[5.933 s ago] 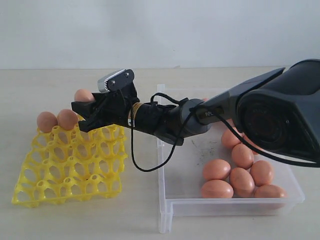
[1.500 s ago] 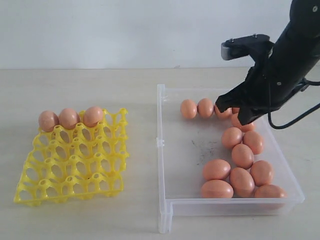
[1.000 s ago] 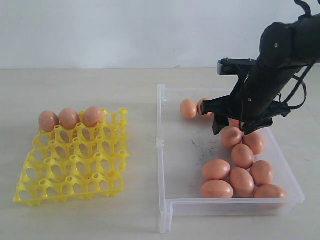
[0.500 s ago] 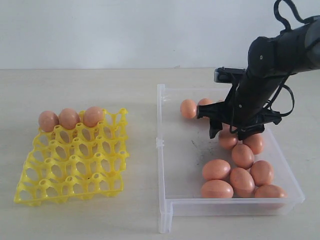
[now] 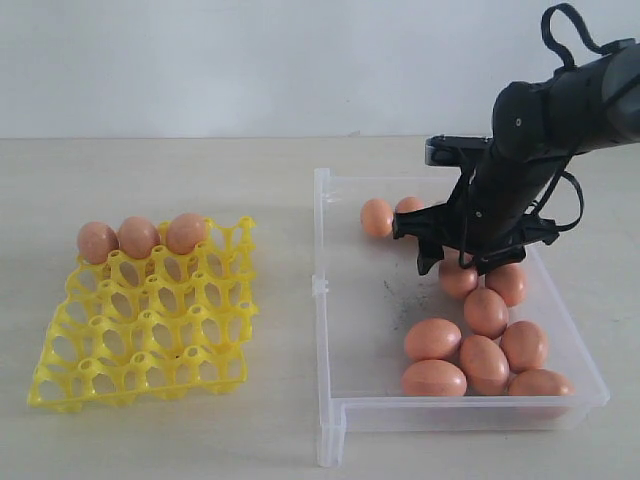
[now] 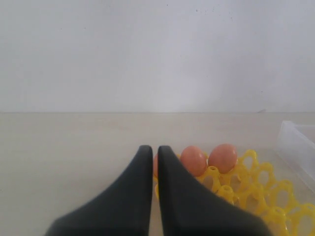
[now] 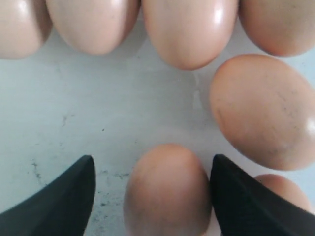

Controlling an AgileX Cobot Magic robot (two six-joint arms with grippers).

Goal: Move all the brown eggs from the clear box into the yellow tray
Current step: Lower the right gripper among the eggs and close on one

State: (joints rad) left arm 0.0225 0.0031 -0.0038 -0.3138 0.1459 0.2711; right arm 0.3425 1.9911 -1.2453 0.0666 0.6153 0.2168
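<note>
Several brown eggs lie in the clear box, most along its right side. My right gripper reaches down into the box, open. Its fingers straddle one egg: one finger is close against the egg, the other stands apart from it. Three eggs sit in the back row of the yellow tray. My left gripper is shut and empty, hovering near the tray with eggs just beyond its tips. It is outside the exterior view.
More eggs crowd close around the right gripper, one right beside the straddled egg. The box's low walls ring the eggs. Dark scuffs mark its floor. Bare table lies between tray and box.
My right gripper has moved across from the tray and come down over one egg in the box, now open. The tray has gained a third egg, and the left gripper has not moved.
</note>
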